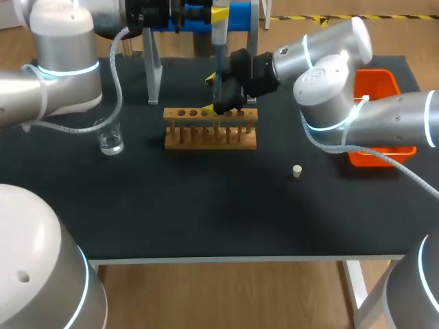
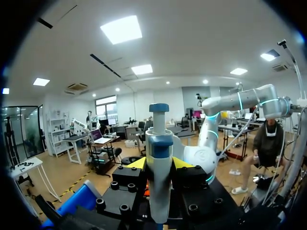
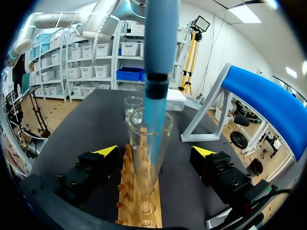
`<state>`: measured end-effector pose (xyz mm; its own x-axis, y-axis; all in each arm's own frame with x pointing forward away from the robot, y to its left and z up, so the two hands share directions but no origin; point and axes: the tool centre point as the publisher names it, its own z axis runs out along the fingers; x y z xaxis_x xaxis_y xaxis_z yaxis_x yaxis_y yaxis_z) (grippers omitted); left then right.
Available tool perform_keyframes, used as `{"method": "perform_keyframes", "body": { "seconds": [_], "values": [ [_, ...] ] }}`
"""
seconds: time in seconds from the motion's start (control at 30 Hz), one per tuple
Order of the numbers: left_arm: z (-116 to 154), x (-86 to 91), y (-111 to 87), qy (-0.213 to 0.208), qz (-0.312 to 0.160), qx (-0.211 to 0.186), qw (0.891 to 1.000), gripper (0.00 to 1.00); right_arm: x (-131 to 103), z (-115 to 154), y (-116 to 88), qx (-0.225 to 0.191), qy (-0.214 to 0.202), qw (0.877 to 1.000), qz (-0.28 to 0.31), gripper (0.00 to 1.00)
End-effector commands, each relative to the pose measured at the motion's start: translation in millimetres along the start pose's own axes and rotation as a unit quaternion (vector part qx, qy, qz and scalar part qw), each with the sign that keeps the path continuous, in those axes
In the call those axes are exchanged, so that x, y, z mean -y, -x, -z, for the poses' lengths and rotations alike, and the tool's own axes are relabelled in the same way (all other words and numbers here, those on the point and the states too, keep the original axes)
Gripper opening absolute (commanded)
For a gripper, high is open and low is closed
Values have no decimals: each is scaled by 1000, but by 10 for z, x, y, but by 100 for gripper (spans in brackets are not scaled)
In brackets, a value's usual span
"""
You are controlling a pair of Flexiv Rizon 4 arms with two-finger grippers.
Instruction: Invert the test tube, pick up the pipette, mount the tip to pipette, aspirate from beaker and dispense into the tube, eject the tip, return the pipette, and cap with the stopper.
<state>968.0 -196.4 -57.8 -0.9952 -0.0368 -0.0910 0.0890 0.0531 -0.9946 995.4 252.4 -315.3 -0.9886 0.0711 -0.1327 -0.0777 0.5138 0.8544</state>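
Your left gripper (image 2: 159, 165) holds the blue and white plastic pipette (image 2: 158, 139) by its thick body. One yellow finger presses on each side, and the pipette stands straight up. Its thin blue tip (image 3: 152, 120) reaches down inside the clear glass test tube (image 3: 139, 158). The tube stands upright in a hole of the light wooden rack (image 1: 210, 130), near the middle of the black table (image 1: 206, 205). Your right gripper (image 3: 154, 151) sits around the tube with its fingers wide apart. One finger is on each side, and neither touches the glass.

I think you are at the step of letting the liquid out into the tube. The tube is thin glass, so it is light, smooth and easy to break. Do not press the tip against its wall. If you hold the tube, take it near the top, above the rack, with a soft squeeze. The pipette is light and stiff, and its thick body is the good place to hold.

The small clear glass beaker (image 1: 110, 140) stands on your left arm's side of the rack. The small white stopper (image 1: 297, 171) lies alone on your right arm's side. It is tiny and round, so it may roll. Take it by its sides.
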Motion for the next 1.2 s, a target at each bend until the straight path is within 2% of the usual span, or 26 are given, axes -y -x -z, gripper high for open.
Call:
{"method": "perform_keyframes", "body": {
  "seconds": [0.03,0.7,1.2],
  "values": [
    [-6,42,-6,5,0,1,1000,0,-5,11,-3,0,-2,1000,0,100],
    [-46,145,-27,12,-5,3,1000,0,-5,11,-3,0,-2,1000,0,100],
    [-91,294,-61,21,-15,2,1000,0,-5,11,-3,0,-2,1000,0,100]
  ]
}}
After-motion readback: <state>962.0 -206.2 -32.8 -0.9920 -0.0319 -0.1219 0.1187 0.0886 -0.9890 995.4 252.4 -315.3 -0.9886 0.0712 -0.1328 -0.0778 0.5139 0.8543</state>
